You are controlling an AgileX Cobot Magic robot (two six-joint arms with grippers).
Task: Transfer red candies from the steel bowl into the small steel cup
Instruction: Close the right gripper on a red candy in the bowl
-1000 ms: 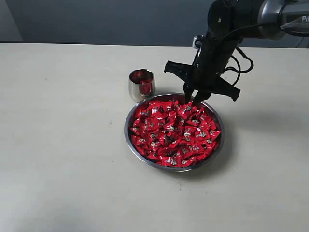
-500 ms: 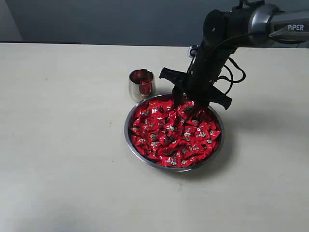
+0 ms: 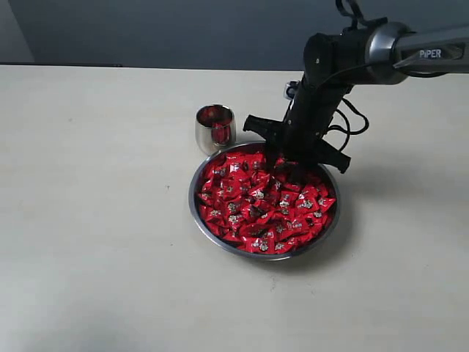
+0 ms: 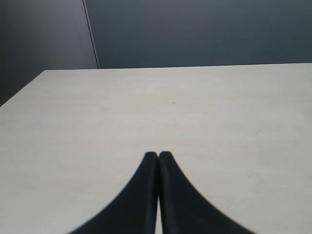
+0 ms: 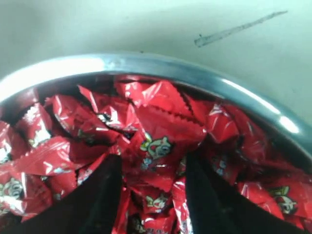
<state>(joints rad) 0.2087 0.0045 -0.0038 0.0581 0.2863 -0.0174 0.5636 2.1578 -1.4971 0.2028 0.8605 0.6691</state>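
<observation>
The steel bowl (image 3: 193, 204) sits mid-table, heaped with red candies (image 3: 253, 209). Just beyond its far left rim stands the small steel cup (image 3: 215, 130), with red showing inside it. My right gripper (image 3: 284, 167) is open, its fingertips pushed down into the pile at the bowl's far side. In the right wrist view the right gripper (image 5: 153, 158) straddles a candy (image 5: 157, 145) with a pale mark, close to the bowl's rim (image 5: 146, 63). My left gripper (image 4: 158, 154) is shut and empty over bare table; the exterior view does not show it.
The pale table (image 3: 95, 220) runs back to a dark wall (image 3: 146, 29). A dark streak (image 5: 234, 31) marks the table beyond the bowl's rim. The right arm (image 3: 344, 55) and its cables hang over the bowl's far right side.
My right gripper came down from above the bowl's far rim into the candies, and its jaws spread apart. The cup and bowl have not moved.
</observation>
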